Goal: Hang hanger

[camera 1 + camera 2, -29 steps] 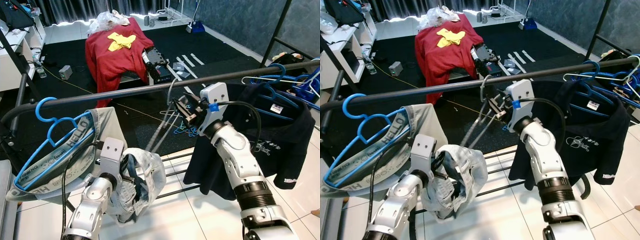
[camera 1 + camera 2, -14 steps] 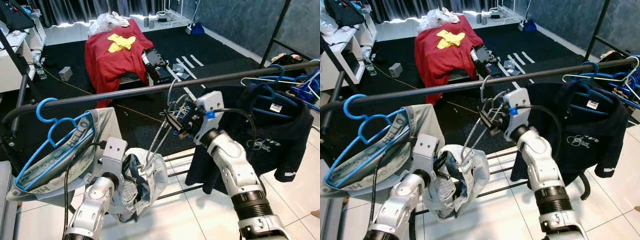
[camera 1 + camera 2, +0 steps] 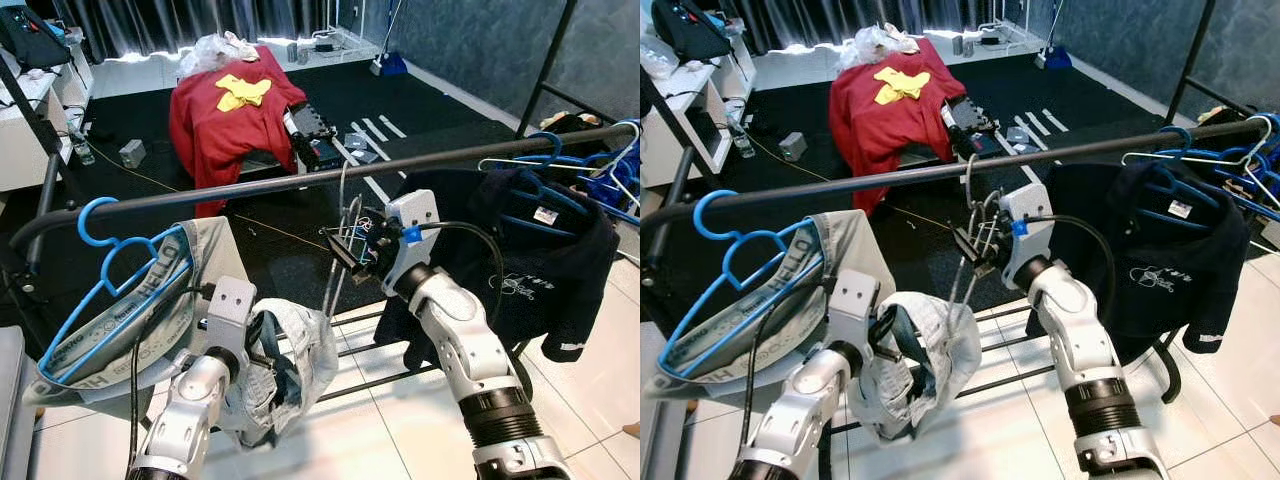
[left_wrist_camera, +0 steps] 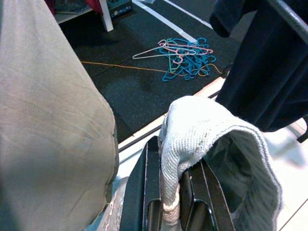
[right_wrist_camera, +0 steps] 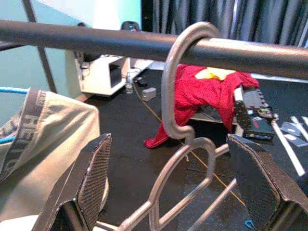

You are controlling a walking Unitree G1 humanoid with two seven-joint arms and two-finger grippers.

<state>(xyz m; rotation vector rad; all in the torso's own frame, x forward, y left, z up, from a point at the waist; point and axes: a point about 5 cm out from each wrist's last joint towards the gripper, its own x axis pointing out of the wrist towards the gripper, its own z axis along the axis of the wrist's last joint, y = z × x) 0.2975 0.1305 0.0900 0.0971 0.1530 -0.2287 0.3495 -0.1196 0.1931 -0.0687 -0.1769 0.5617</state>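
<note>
The grey hanger [image 5: 180,144] is hooked over the rail [image 5: 96,41], its body slanting down toward the pale garment [image 3: 290,350]. It lies between the spread fingers of the right end effector [image 5: 173,192], untouched. The left end effector [image 4: 168,202] is clamped on the garment's edge below.

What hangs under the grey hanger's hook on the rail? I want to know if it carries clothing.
The grey hanger hooks over the rail; pale jeans bunch below, pinched by the left gripper. They are not on the hanger.

Right hand [image 5: 168,192] raised, fingers spread, left hand [image 4: 169,204] clamped low
</note>
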